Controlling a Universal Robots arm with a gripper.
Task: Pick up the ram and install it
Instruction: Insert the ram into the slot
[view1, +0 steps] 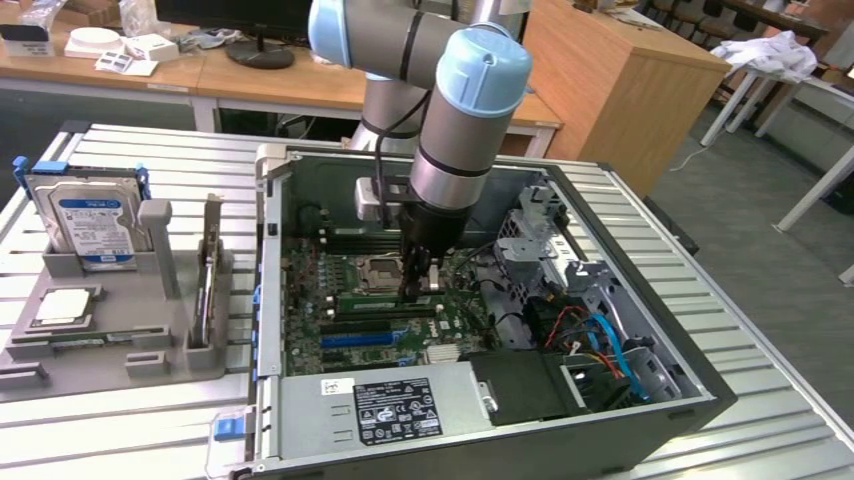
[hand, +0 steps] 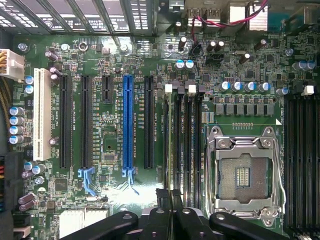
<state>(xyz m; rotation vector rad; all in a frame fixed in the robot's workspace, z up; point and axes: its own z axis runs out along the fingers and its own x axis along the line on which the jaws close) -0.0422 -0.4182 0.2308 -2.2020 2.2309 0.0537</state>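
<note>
Gripper stands inside the computer case, jaws drawn narrow, over the memory slots beside the empty CPU socket. Whether anything is held cannot be told.

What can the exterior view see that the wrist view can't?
Exterior view: the arm, the whole case, a tray with a hard drive, and desks behind.
Wrist view: a white slot and little round capacitors, seen close up.
Both: the green board, the blue slot, the empty socket, and the shut gripper over the board.
</note>
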